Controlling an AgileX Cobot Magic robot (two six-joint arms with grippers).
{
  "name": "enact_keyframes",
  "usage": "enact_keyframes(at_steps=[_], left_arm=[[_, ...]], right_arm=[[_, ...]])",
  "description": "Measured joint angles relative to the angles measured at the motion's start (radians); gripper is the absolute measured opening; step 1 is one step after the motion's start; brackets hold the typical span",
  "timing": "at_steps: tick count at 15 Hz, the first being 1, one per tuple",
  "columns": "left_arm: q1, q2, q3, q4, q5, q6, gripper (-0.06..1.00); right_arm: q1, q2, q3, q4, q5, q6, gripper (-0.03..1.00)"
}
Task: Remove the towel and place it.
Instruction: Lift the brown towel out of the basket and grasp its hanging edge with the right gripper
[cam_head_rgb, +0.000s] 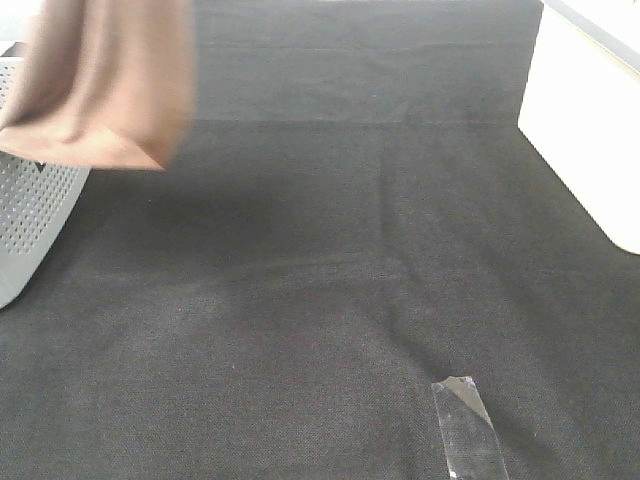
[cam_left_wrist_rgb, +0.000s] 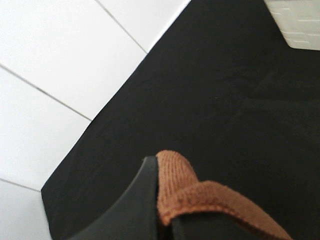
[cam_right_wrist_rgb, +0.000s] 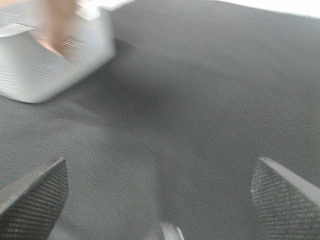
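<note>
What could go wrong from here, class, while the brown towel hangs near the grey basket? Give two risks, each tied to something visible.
1. The left gripper seems to pinch only a small fold of the towel, so the plush cloth could slip out; the right gripper is open and empty, offering no backup.
2. The towel's lower edge hangs close to the perforated basket and might catch on its rim.

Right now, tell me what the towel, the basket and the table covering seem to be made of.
Towel: plush orange-brown cloth, probably microfibre; fuzzy pile, stitched edge, hanging folds. Basket: likely moulded plastic, pale grey, matte; rows of small perforations. Table covering: black woven or felt-like fabric, matte; fine grainy texture.
</note>
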Motion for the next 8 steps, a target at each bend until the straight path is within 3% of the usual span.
enact_keyframes(at_steps=[4, 5, 6, 7, 8], left_arm=[[-0.092, 0.062, 0.000, 0.040, 0.061, 0.003, 0.00], [-0.096, 0.067, 0.000, 0.036, 0.071, 0.000, 0.00], [-0.104, 0.075, 0.000, 0.029, 0.095, -0.022, 0.00], [-0.105, 0.089, 0.000, 0.023, 0.129, -0.095, 0.00], [-0.105, 0.095, 0.000, 0.024, 0.142, -0.128, 0.00]], right_arm=[[0.000, 0.388, -0.005, 0.576, -0.028, -0.680, 0.94], [0.000, 0.444, -0.005, 0.657, -0.019, -0.772, 0.94], [0.000, 0.601, -0.005, 0.882, 0.034, -1.013, 0.94], [0.000, 0.714, -0.005, 1.016, 0.098, -1.160, 0.94], [0.000, 0.757, -0.005, 1.053, 0.128, -1.212, 0.94]])
